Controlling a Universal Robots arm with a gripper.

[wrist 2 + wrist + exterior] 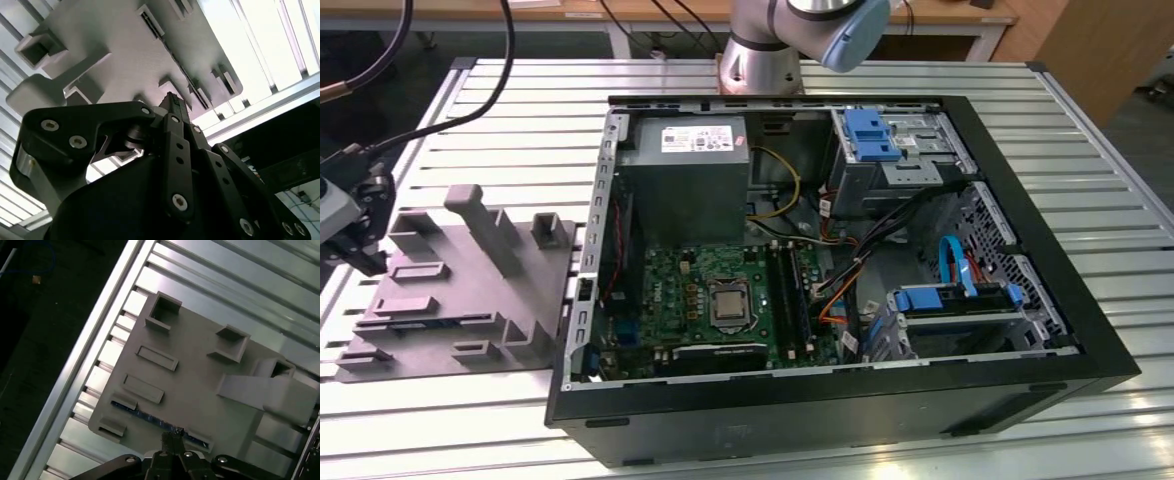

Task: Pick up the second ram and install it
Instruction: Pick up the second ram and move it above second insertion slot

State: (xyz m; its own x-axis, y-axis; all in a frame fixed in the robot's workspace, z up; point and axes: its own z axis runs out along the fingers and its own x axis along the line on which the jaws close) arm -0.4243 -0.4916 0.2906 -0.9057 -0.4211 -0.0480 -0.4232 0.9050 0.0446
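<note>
The second ram (150, 417), a thin dark blue-green strip, lies in a slot along the near edge of the grey moulded tray (195, 385). In the second wrist view it shows as a dark line (182, 70) in the tray (100, 45). My gripper (172, 434) hangs above the strip's middle with its black fingertips (172, 102) pressed together and nothing visibly between them. In the exterior view the gripper (350, 225) is over the tray (460, 300) at the exterior view's left. The black memory slot rails (787, 290) sit on the motherboard inside the open computer case (854, 400).
The tray has several raised blocks and an upright post (480, 225). The case holds a power supply (680, 175), blue drive bays (874, 140) and loose cables (854, 260). The slatted metal table (1081, 130) ends just beyond the tray.
</note>
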